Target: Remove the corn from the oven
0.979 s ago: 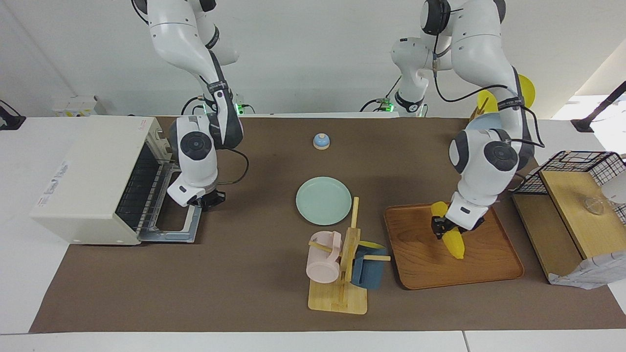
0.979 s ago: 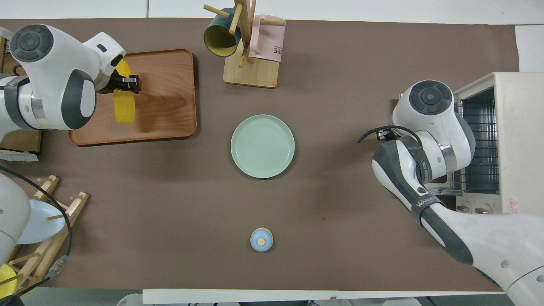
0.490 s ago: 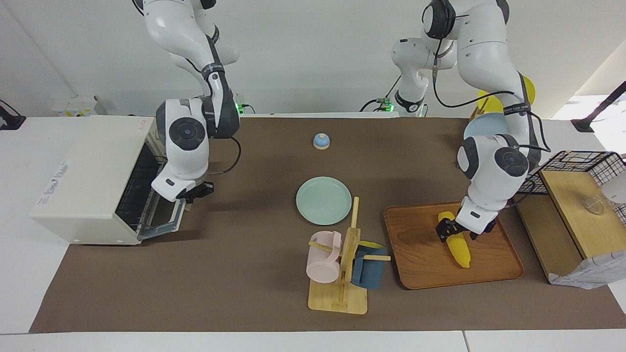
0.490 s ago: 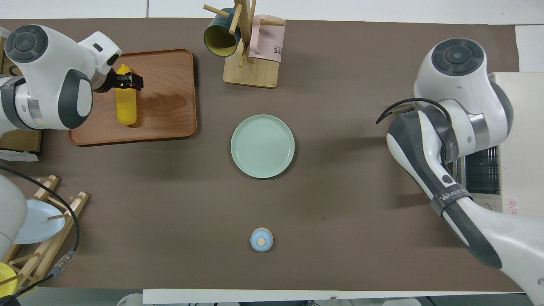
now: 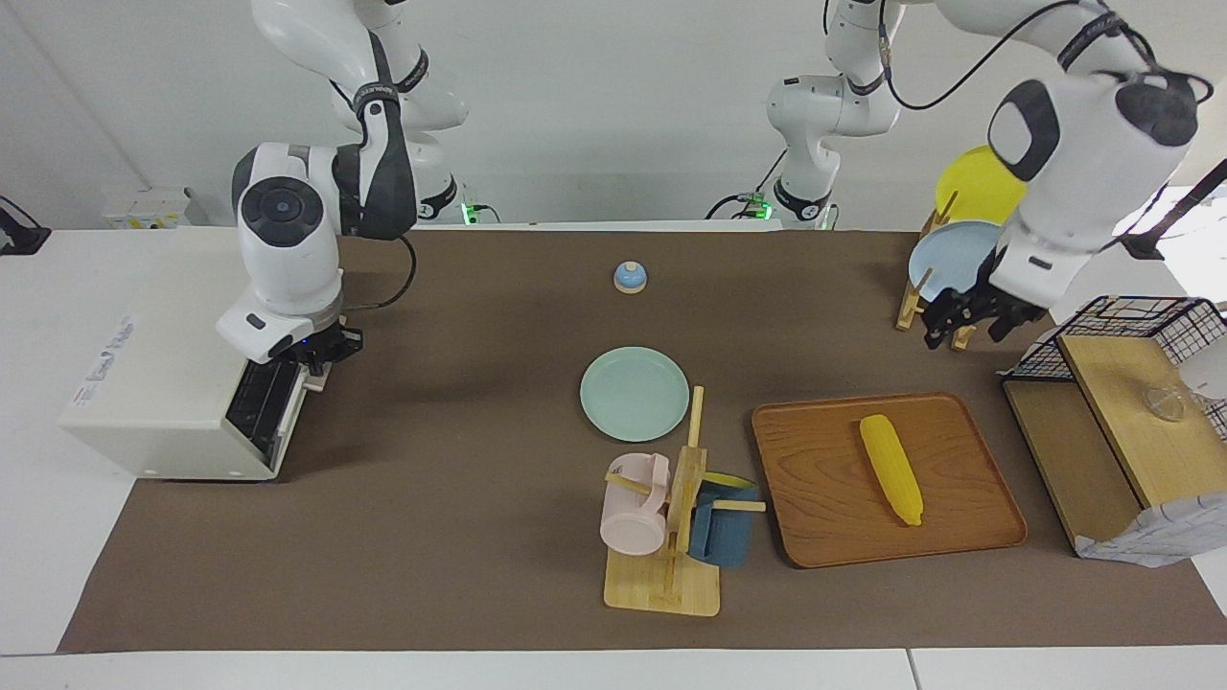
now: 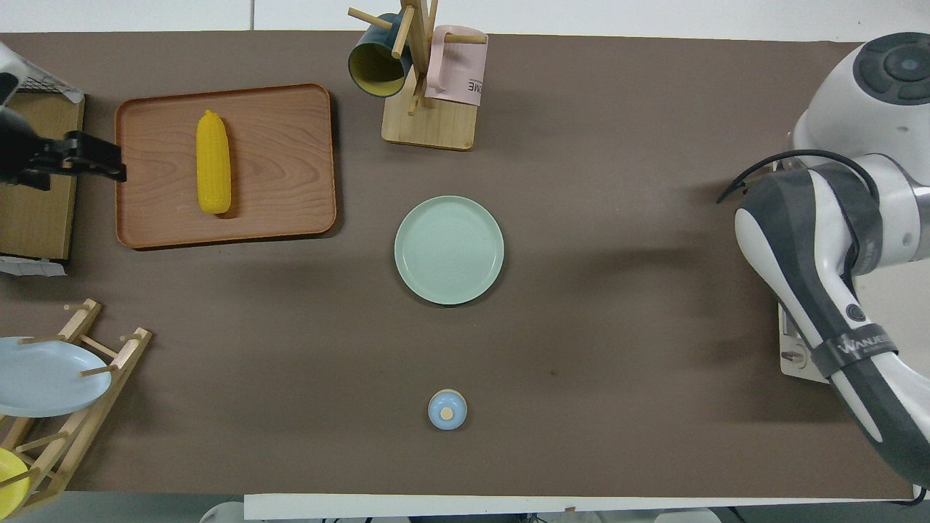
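The yellow corn (image 5: 891, 470) lies free on the wooden tray (image 5: 815, 517) toward the left arm's end of the table; it also shows in the overhead view (image 6: 213, 171). The cream oven (image 5: 163, 374) stands at the right arm's end, its dark glass door (image 5: 264, 407) up against the front, shut or nearly so. My right gripper (image 5: 321, 353) is at the door's top edge. My left gripper (image 5: 968, 326) is open and empty, raised in the air beside the plate rack, clear of the tray; in the overhead view (image 6: 87, 156) it is just off the tray's edge.
A green plate (image 5: 634, 393) lies mid-table. A mug stand (image 5: 671, 537) with a pink and a blue mug is beside the tray. A small blue bell (image 5: 630, 276) sits nearer the robots. A plate rack (image 5: 944, 259) and a black wire basket (image 5: 1141, 321) stand at the left arm's end.
My left gripper let go of the corn on the tray and rose away toward the plate rack. My right gripper swung the oven door up from flat open to nearly shut.
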{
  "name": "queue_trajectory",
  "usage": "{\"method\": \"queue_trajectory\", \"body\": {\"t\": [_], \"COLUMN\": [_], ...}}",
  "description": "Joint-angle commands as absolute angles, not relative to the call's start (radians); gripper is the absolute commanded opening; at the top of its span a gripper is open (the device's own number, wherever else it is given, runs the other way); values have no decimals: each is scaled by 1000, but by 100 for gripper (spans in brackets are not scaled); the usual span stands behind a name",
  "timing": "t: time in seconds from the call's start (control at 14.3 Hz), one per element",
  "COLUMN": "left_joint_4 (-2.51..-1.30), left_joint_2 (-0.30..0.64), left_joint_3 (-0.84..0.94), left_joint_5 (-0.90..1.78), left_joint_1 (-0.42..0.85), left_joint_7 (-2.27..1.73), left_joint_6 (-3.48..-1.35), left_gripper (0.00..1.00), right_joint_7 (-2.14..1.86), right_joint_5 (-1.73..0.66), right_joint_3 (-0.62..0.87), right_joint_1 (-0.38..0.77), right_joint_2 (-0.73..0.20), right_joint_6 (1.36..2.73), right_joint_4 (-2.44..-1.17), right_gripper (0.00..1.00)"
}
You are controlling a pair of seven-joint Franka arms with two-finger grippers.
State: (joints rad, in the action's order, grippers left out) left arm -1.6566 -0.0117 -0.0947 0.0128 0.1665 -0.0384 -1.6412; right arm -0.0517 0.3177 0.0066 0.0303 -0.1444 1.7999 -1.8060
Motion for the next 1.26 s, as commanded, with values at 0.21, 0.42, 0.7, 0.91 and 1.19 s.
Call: {"method": "queue_trajectory", "body": {"t": [0.21,0.42,0.7,0.91,1.19], "left_joint_4": [-1615,-1617,-1621,-1626,-1638], "left_joint_2": [-35,-35,-37,-38,-46], "left_joint_3": [-84,-84,-84,-84,-84], "left_joint_5": [8,8,8,8,8], "left_joint_1": [163,161,163,164,170], "left_joint_7": [18,18,18,18,17], "left_joint_6": [-1539,-1532,-1540,-1546,-1551], "left_gripper": [100,100,100,100,100], "right_joint_7": [-100,-109,-109,-109,-106], "right_joint_5": [139,6,-25,-20,-8], "right_joint_3": [12,12,12,18,15], "right_joint_1": [-38,-72,-75,-94,-61], "right_joint_2": [-49,21,-41,-54,-8], "right_joint_6": [1723,1613,1387,1390,1416], "right_joint_4": [-1796,-1715,-1488,-1477,-1503], "right_gripper": [59,100,100,100,100]}}
